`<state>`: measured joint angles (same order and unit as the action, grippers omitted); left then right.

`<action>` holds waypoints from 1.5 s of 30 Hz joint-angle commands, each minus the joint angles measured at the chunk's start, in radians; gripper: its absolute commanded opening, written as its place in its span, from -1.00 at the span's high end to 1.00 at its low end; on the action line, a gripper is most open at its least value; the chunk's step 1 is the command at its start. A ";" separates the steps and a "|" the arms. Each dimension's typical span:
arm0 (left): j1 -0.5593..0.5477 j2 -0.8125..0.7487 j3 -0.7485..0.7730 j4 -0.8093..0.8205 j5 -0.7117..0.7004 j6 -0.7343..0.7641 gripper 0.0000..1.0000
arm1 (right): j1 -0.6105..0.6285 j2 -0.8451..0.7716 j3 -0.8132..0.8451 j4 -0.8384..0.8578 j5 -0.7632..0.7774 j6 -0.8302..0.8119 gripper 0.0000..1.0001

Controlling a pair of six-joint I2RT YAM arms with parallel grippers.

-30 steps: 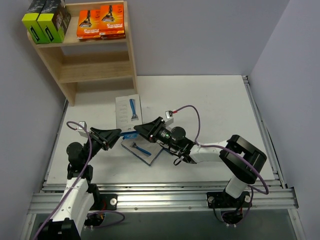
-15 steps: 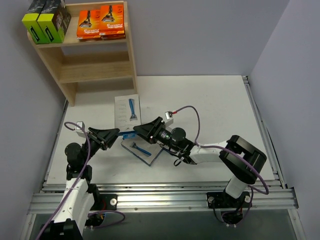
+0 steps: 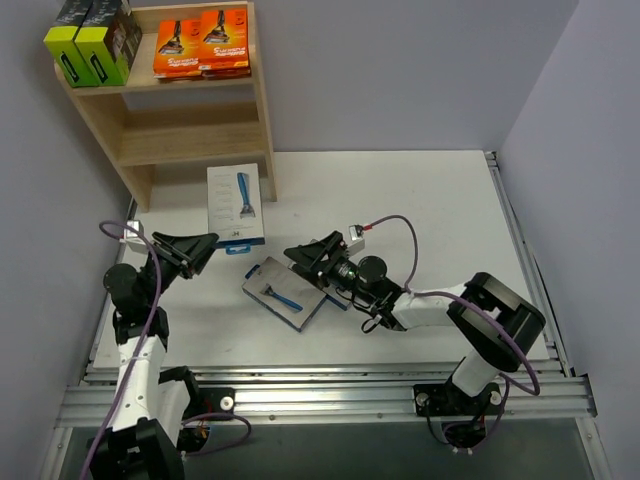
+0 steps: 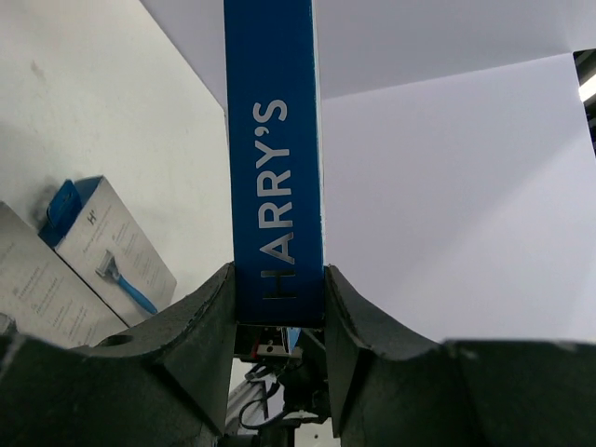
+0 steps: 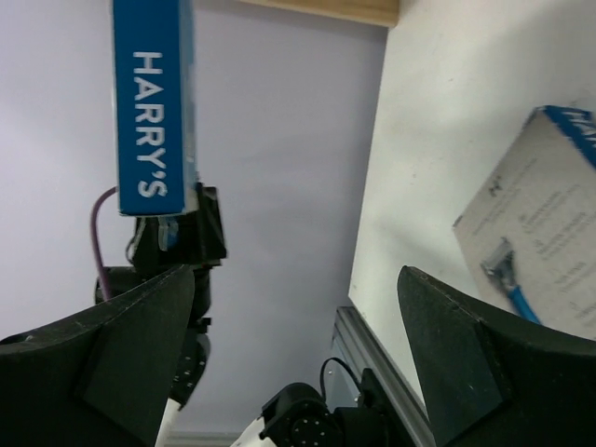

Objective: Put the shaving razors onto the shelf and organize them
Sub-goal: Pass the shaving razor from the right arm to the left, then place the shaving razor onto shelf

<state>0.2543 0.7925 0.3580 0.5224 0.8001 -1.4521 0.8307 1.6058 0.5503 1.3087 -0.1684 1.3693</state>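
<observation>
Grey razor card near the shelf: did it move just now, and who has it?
Yes. The left gripper, shut on the blue end of the grey card, carried it left, toward the shelf. The right gripper backed off, open. The second card on the table and the packs on the shelf stayed put.

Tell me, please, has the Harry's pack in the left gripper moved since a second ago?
Yes. The Harry's pack, held by the left gripper, went left and closer to the wooden shelf.
</observation>
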 commanded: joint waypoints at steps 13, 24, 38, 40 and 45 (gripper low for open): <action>0.062 0.216 0.398 -0.219 -0.117 0.321 0.95 | -0.192 -0.254 -0.108 0.049 -0.134 -0.072 -0.73; 0.007 0.488 0.605 -0.157 -0.219 0.395 0.95 | -0.367 -0.242 -0.082 -0.011 -0.284 -0.101 -0.74; -0.136 0.820 0.875 -0.099 -0.288 0.412 0.95 | -0.519 -0.086 -0.043 0.107 -0.422 -0.055 -0.74; -0.147 0.864 0.904 -0.096 -0.282 0.417 0.95 | -0.533 -0.058 -0.043 0.145 -0.439 -0.035 -0.73; -0.159 0.930 0.989 -0.101 -0.274 0.429 0.95 | -0.567 -0.023 -0.020 0.161 -0.456 -0.030 -0.72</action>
<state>0.1017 1.7084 1.2606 0.3367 0.5312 -1.0534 0.2790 1.5795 0.4770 1.2816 -0.5793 1.3323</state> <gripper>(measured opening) 0.451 0.863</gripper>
